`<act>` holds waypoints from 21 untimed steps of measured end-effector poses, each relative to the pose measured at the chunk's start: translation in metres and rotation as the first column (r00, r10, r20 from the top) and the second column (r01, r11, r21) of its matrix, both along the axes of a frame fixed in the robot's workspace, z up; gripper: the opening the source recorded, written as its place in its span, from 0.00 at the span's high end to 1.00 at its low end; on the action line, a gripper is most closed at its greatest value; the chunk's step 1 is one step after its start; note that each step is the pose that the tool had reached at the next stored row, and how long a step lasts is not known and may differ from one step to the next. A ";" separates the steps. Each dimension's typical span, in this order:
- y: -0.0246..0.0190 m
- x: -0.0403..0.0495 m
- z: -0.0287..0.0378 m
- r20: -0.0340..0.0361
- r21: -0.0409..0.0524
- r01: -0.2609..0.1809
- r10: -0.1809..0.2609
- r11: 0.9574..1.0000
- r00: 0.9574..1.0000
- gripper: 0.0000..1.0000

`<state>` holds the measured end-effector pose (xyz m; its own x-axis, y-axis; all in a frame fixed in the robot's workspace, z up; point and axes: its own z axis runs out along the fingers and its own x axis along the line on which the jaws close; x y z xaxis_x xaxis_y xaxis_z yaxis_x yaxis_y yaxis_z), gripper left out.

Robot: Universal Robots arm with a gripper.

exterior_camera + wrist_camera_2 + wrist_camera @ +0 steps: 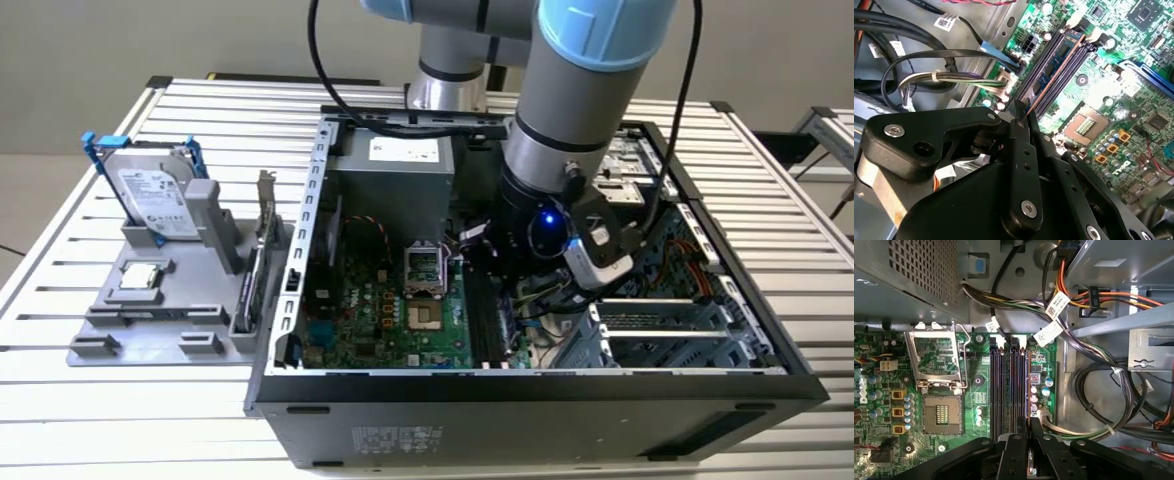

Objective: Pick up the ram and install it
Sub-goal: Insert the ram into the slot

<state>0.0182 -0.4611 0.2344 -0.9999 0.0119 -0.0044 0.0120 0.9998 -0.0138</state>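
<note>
Ram (1054, 65) in gripper above motherboard (387, 310) slots, holder (160, 300) at exterior view's left

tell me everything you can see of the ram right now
The ram is a long, narrow blue-green board with dark chips, held on edge in the closed fingers over the black memory slots on the green motherboard, beside the open processor socket. In the second wrist view its lower end reaches the tips of the black hand, which sits right over it inside the computer case.
</note>
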 end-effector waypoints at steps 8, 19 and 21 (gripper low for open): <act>0.0000 0.0000 -0.0013 0.000 0.000 0.000 0.000 1.000 1.000 1.00; -0.0002 -0.0003 -0.0068 0.000 0.000 0.000 0.000 1.000 1.000 1.00; -0.0001 -0.0009 -0.0071 0.000 0.000 0.000 0.000 1.000 1.000 1.00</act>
